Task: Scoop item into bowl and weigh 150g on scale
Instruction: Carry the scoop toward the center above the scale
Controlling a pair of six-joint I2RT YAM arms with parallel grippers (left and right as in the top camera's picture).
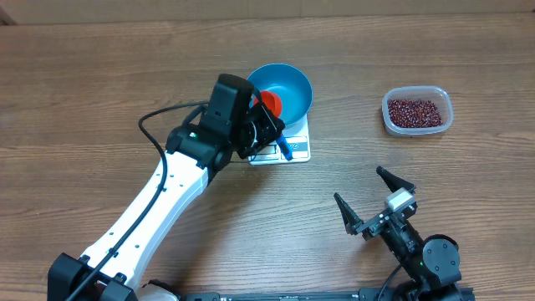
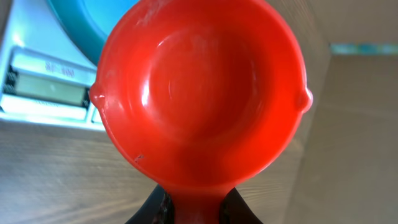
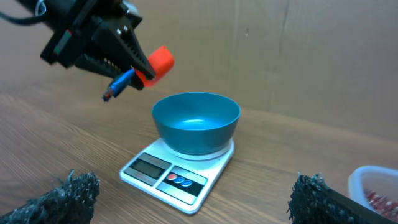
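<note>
1. The empty scoop (image 1: 272,104) is being held over the bowl (image 1: 308,88) on the scale (image 1: 288,152). The beans (image 1: 415,111) are lying in the tub (image 1: 447,109), well apart to the right and nearer the right gripper (image 1: 358,184).
2. The scoop's handle is being clamped by the narrowly set left gripper (image 1: 269,125). The right gripper is being held wide, gripping nothing.

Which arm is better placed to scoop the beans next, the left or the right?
Left: the left tool holds the empty red scoop. The right tool is open and empty, though nearer the beans.
</note>
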